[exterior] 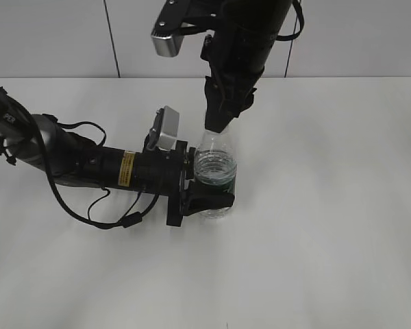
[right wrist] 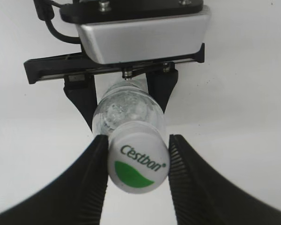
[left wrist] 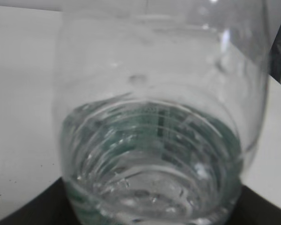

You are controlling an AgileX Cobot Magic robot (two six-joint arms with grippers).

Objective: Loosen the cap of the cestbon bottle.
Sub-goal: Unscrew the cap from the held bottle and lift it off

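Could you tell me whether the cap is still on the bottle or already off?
On. The white cap sits on the bottle's neck, between the right gripper's fingers.

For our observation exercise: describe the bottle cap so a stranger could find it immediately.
Start at the white table, where one clear bottle stands. On its top, between the right hand's black fingers, sits the cap: round, white, with a green half-moon and "Cestbon".
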